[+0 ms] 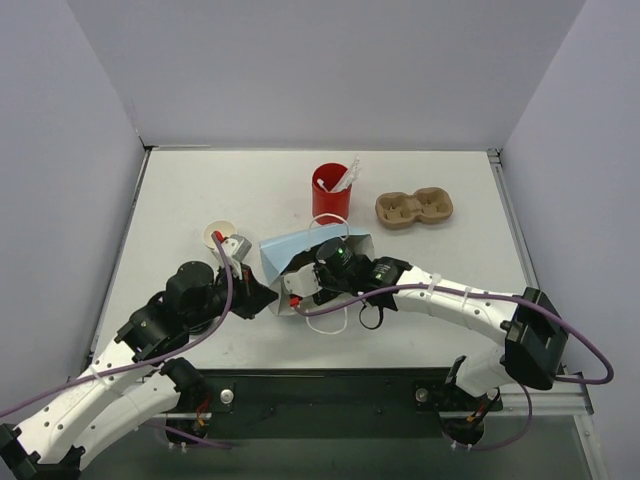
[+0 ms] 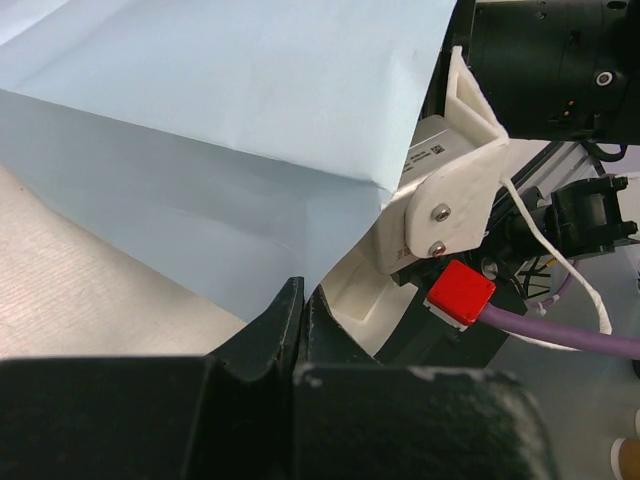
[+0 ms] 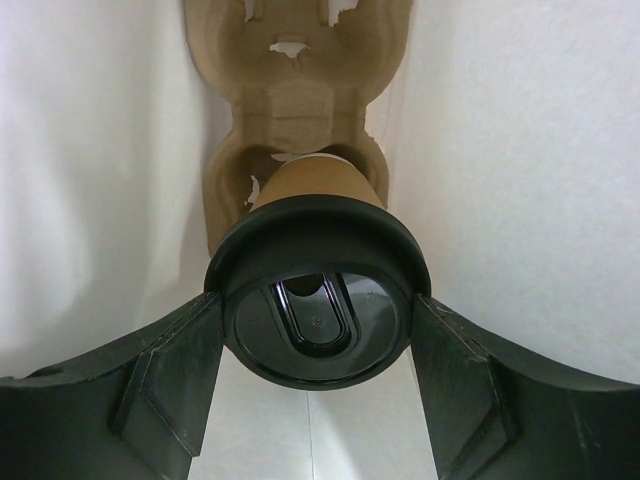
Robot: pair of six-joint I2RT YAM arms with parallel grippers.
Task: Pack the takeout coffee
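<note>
R gripper (image 3: 317,318): fingers clamp the black lid of the takeout coffee (image 3: 315,250), which is inside the blue bag (image 1: 290,250) at the near pocket of the pulp carrier (image 3: 300,90). L gripper (image 2: 298,300): jaws closed on bag edge.

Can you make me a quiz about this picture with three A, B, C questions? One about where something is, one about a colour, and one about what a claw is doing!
1. Where is the small brown paper cup with the black plastic lid?
A. Under the table
B. Between the fingers of the right gripper
C. Upside down on the left arm

2. What colour is the outside of the paper bag with white handles?
A. Light blue
B. Green
C. Orange

3. What is the left gripper doing?
A. Standing wide open
B. Holding a spoon
C. Shut on the bag's edge

Answers: 1 B, the fingers sit on both sides of its lid. 2 A, the top view shows it. 3 C, its closed fingers pinch the paper.
</note>
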